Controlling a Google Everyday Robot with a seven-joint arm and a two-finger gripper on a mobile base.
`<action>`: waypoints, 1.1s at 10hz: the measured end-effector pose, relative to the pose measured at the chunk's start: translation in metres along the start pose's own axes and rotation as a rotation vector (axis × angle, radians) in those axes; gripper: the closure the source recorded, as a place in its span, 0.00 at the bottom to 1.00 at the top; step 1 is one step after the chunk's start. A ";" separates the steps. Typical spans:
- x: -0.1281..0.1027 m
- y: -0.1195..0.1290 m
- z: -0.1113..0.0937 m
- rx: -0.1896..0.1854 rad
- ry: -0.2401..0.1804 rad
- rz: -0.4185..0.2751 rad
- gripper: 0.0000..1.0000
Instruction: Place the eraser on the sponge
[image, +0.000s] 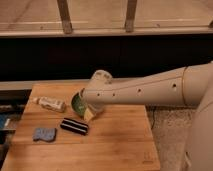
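The eraser (74, 126), a black block with two thin white stripes, lies on the wooden table (110, 145), left of centre. The sponge (44, 134), a flat blue-grey pad, lies a short way to its left, apart from it. My gripper (90, 114) hangs at the end of the white arm (150, 90), which reaches in from the right. It sits just up and to the right of the eraser, over the near edge of the green bowl, and holds nothing that I can see.
A green bowl (76, 104) stands behind the eraser, mostly hidden by the arm's wrist. A white tube-like bottle (50, 104) lies on its side at the table's left. Dark railing runs behind the table.
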 end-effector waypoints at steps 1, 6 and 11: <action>0.003 -0.005 0.000 0.005 0.005 0.008 0.20; 0.003 0.012 0.014 -0.033 0.019 -0.039 0.20; -0.005 0.091 0.055 -0.115 0.064 -0.189 0.20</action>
